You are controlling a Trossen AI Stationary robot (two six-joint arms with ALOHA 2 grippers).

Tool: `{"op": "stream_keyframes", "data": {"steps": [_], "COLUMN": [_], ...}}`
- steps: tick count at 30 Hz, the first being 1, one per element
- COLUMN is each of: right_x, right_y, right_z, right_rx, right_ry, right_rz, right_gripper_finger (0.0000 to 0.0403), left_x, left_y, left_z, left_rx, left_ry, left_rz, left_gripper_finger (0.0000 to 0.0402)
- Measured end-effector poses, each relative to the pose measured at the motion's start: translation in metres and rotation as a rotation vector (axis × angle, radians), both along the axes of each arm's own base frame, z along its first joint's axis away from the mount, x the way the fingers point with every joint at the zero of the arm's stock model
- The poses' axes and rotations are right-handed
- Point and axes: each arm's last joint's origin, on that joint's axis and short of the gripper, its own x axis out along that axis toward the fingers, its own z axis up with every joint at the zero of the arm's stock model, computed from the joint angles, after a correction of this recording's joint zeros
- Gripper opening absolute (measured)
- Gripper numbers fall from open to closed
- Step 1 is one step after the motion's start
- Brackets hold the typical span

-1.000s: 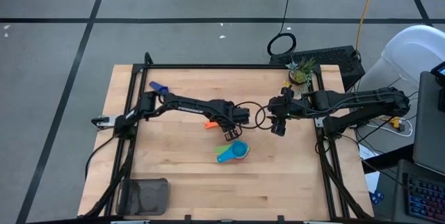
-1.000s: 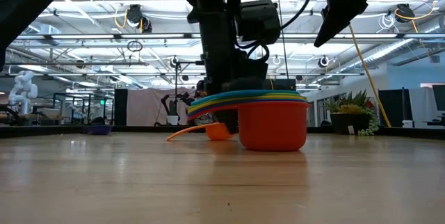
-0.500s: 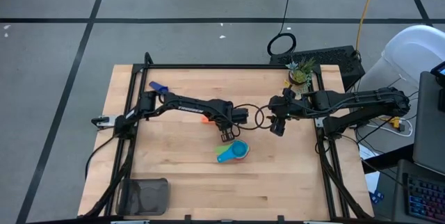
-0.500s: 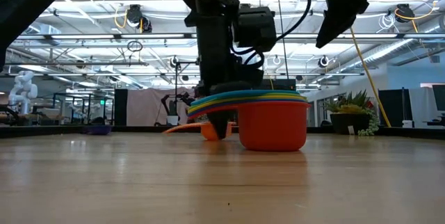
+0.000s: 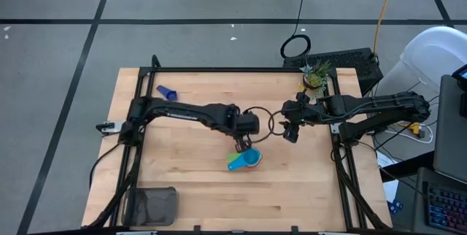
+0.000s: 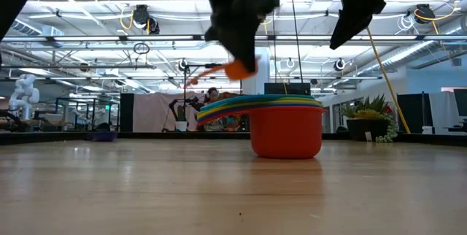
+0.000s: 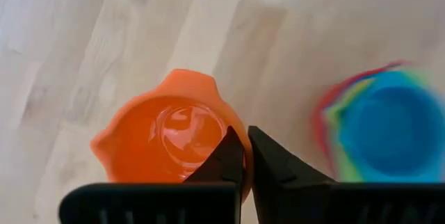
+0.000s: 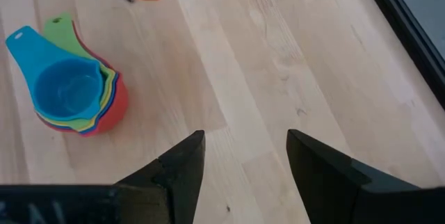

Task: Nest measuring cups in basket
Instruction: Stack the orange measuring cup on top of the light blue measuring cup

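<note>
Far left, we see the basket empty and a purple cup loose. Mid-table, our left gripper pinches the orange cup above the nested stack. Our right gripper waits, fingers spread; nesting is partly done.

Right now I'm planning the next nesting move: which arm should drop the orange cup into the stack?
Left: its end effector already holds the orange cup above the stack; the right end effector hangs empty.

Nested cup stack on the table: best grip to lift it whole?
Probably the stack rim, from straight above, on the side away from the fanned handles. The cups stand upright and open, so one jaw fits inside the blue cup, one outside the red cup.
</note>
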Motion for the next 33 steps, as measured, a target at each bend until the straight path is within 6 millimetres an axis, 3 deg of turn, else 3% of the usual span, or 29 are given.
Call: {"op": "stream_keyframes", "data": {"steps": [7,18,33], "right_x": [0.001,0.001,0.001], "right_y": [0.000,0.000,0.000], "right_z": [0.001,0.001,0.001], "right_rx": [0.002,0.000,-0.010], "right_ry": [-0.010,-0.017,-0.009], "right_rz": [-0.002,0.007,0.021], "right_gripper_finger": [0.0196,0.0196,0.0196], "left_x": [0.005,0.006,0.021], "left_y": [-0.044,-0.066,-0.087], "left_z": [0.024,0.027,-0.015], "left_rx": [-0.048,-0.081,-0.172], "left_ry": [-0.178,-0.285,-0.223], "left_rz": [0.017,0.143,0.188], "left_gripper_finger": [0.0007,0.0007,0.0007]}}
